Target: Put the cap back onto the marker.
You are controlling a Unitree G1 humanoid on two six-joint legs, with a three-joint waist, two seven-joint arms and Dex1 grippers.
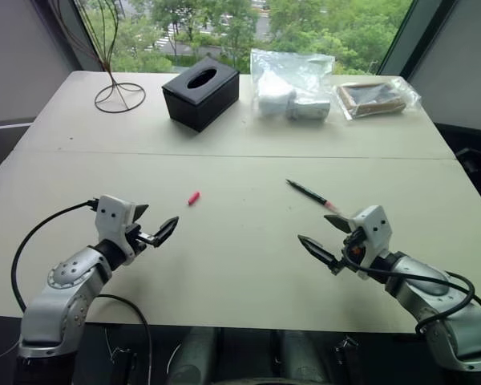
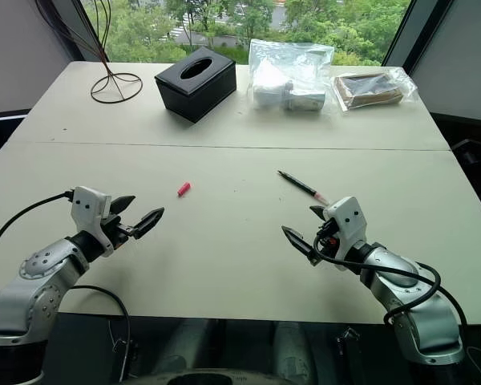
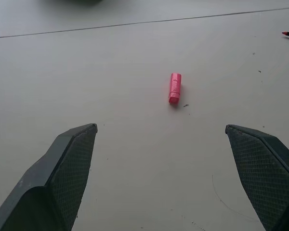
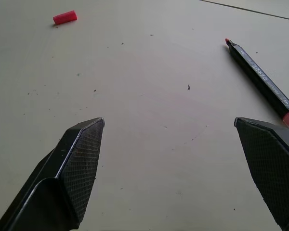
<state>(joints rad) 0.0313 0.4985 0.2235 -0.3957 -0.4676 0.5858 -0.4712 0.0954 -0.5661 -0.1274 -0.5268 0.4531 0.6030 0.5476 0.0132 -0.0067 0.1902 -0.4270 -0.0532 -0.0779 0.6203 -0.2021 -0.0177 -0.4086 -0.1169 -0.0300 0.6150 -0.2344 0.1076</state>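
both my claws hover spread and empty over the near edge of the table: left gripper toward the near left corner, right gripper toward the near right. i see the cap lying mid-tabletop beyond the left gripper, the marker uncapped just beyond the right, well apart.

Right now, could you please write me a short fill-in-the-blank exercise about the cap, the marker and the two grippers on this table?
1. The cap lies on the table nearer the ____ gripper.
2. The marker lies uncapped, close in front of the ____ gripper.
3. The left gripper and the right gripper both stand ____, holding nothing.
4. The black box at the far side has an ____ opening in its top.

Missing words: left; right; open; oval
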